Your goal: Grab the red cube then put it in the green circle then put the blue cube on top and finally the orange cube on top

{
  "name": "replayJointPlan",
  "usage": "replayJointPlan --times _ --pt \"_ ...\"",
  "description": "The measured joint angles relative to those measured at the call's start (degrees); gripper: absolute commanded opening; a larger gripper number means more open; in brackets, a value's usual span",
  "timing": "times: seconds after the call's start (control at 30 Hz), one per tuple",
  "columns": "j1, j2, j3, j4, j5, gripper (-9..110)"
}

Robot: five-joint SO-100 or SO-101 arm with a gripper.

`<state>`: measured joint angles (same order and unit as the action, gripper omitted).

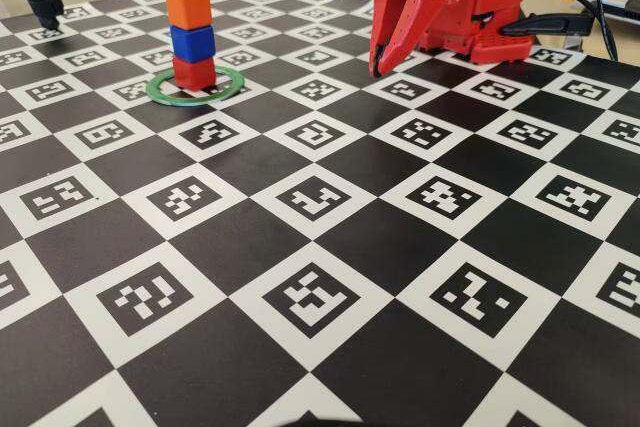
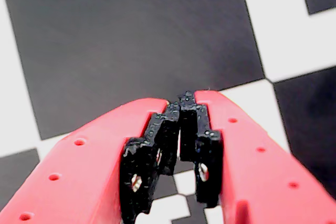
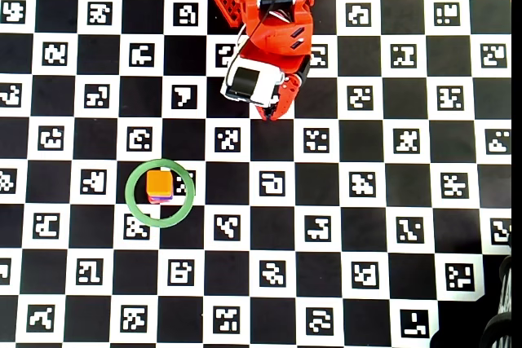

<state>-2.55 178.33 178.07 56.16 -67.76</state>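
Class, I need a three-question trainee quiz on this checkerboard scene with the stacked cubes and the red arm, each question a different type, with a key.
1. True or false: the small orange plastic cube tops the stack.
2. Which cube sits directly on the board inside the thin flat green ring? A) small blue plastic cube B) small red plastic cube
3. Fill in: the red arm's hand is ____ and holds nothing.

Key: 1 true; 2 B; 3 shut.

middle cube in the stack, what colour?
Blue: the blue cube sits between orange and red, clearest in the fixed view.
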Motion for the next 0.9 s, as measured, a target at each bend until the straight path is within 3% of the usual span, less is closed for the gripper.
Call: replayJointPlan --times 0.63,0.9 --pt "0.6 11.2 1.2 16.9 -12.6 -5" --pt "1.0 11.3 1.2 17.8 -16.3 -5"
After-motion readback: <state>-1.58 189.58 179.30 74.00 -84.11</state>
